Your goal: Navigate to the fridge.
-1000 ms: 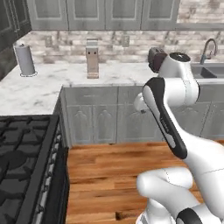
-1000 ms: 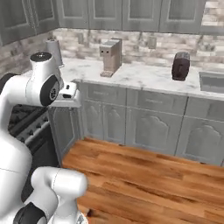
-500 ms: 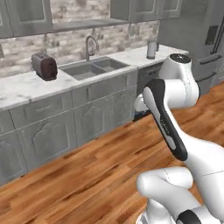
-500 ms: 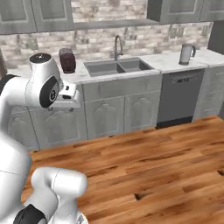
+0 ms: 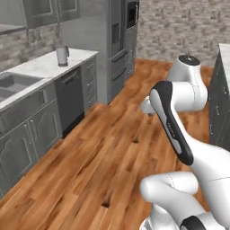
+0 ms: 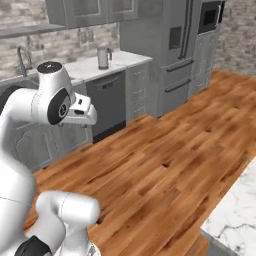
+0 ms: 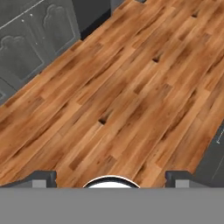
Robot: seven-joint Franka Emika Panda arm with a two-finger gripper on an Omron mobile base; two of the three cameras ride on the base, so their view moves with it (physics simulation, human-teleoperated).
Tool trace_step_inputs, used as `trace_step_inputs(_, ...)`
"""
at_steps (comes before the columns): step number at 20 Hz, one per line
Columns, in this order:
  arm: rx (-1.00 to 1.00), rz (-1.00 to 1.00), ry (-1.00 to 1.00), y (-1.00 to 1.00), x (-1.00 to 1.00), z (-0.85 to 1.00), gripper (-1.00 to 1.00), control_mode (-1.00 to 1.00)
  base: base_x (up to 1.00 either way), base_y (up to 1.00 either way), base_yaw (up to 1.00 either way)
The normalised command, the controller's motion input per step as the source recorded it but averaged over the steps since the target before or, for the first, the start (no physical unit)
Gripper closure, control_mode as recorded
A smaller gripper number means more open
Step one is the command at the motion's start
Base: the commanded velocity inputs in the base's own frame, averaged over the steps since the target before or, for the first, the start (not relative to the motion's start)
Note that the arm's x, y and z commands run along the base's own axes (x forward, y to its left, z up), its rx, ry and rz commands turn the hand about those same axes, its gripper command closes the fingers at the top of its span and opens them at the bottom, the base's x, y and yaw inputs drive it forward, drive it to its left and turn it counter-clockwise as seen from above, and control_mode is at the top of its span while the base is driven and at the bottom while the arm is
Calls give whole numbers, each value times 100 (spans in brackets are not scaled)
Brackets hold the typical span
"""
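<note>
- The fridge [image 5: 117, 45] stands at the far end of the tabletop [image 5: 40, 69] run, tall and dark grey, with long vertical bar handles and a recessed dispenser panel; from the right base camera the fridge [image 6: 172, 50] shows its two lower drawers with horizontal handles.
- Just beyond it is a tall cabinet with a built-in oven [image 6: 209, 17].
- A black-fronted dishwasher [image 6: 106, 102] sits under the tabletop, near the fridge, with narrow drawers between them.
- A metal kettle [image 5: 61, 55] stands on the tabletop near its fridge-side end.
- A sink [image 5: 10, 85] is set into the tabletop further along.
- The fingers [image 7: 111, 179] are spread wide apart, holding nothing, above the wooden floor [image 7: 131, 92].
</note>
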Motion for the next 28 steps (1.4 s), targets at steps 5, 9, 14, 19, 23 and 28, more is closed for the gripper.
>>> trace_step_inputs(5, 0, 0, 0, 0, 0, 0, -100, 100, 100, 0, -4)
trace_step_inputs(9, 0, 0, 0, 0, 0, 0, -100, 100, 100, 1, -5)
trace_step_inputs(14, 0, 0, 0, 0, 0, 0, -100, 100, 100, 25, -30)
trace_step_inputs(19, 0, 0, 0, 0, 0, 0, -100, 100, 100, 47, -39)
trace_step_inputs(23, 0, 0, 0, 0, 0, 0, -100, 100, 100, 49, -24)
trace_step_inputs(28, 0, 0, 0, 0, 0, 0, -100, 100, 100, 0, -1)
